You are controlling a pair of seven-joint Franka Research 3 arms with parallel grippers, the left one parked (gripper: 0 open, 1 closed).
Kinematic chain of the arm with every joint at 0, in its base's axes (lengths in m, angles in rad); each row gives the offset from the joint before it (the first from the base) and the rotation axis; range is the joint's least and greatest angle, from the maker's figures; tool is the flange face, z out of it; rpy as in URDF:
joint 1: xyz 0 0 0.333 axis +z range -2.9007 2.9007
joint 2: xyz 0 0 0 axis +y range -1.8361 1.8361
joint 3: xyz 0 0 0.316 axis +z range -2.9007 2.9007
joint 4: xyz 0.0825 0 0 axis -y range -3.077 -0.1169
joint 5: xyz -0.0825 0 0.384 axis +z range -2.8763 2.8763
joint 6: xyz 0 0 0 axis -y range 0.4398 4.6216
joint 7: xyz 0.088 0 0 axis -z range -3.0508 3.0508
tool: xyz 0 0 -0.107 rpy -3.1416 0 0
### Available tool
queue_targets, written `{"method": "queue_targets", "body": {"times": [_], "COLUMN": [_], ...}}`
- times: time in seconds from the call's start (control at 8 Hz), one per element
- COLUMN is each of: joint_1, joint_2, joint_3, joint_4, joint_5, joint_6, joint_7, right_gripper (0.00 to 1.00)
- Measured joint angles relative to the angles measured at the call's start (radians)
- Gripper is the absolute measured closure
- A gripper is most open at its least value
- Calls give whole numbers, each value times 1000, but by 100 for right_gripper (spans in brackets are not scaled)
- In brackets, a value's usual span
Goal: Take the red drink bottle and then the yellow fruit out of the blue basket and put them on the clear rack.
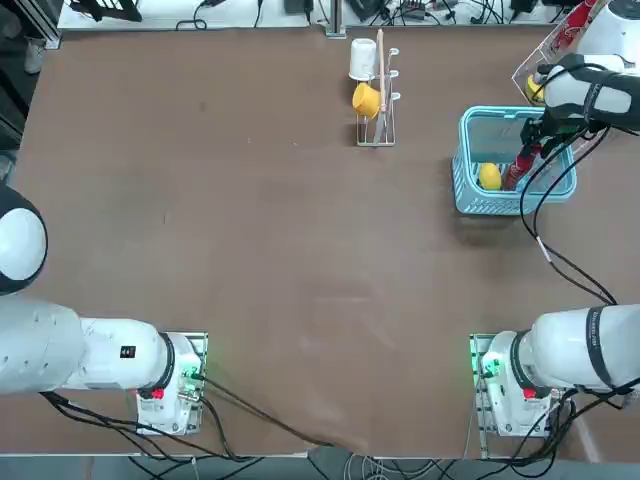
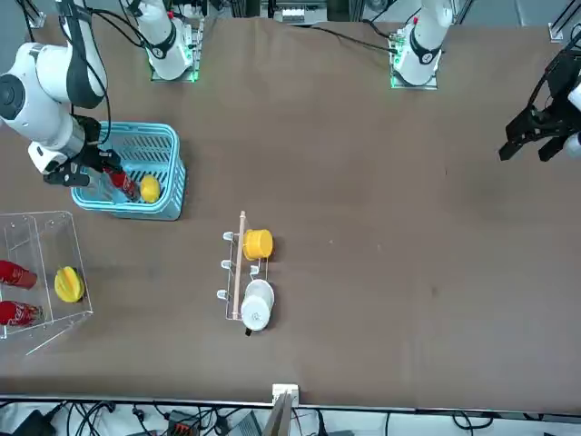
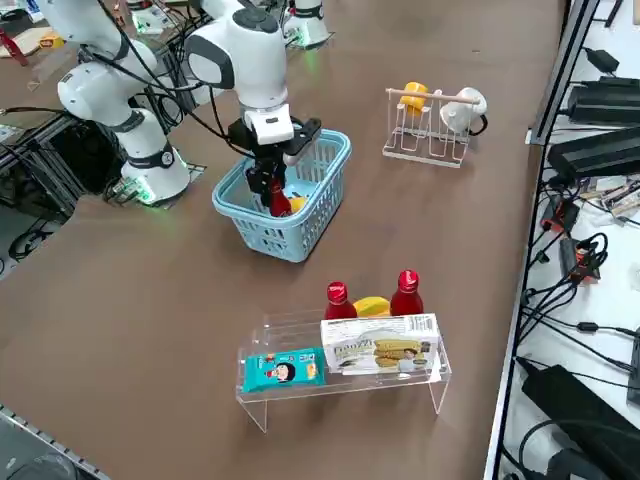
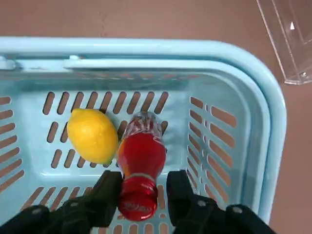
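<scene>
Straddling the red drink bottle [image 4: 142, 158] in the blue basket [image 4: 146, 47], right gripper [image 4: 145, 187], jaws parted

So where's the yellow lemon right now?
The lemon lies inside the blue basket, right beside the red bottle; in the top view it is left of that bottle, with the right claw around the bottle's neck end.

Three red bottles [image 4: 141, 158], two cups [image 2: 258, 244], one basket [image 3: 272, 238]
</scene>
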Motion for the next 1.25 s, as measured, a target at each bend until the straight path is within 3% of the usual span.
{"method": "queue_targets", "body": {"times": [0.12, 0.25, 0.62, 1.0, 1.25], "joint_1": [0, 1, 1, 19, 30], "joint_2": [0, 0, -1, -13, -27], "joint_3": [0, 2, 8, 17, 19], "joint_4": [0, 2, 33, 271, 431], "joint_5": [0, 1, 1, 1, 1], "joint_6": [-2, -4, -37, -360, -511], "joint_7": [0, 0, -2, -4, -4], "right_gripper": [48, 61, 61, 61, 61]}}
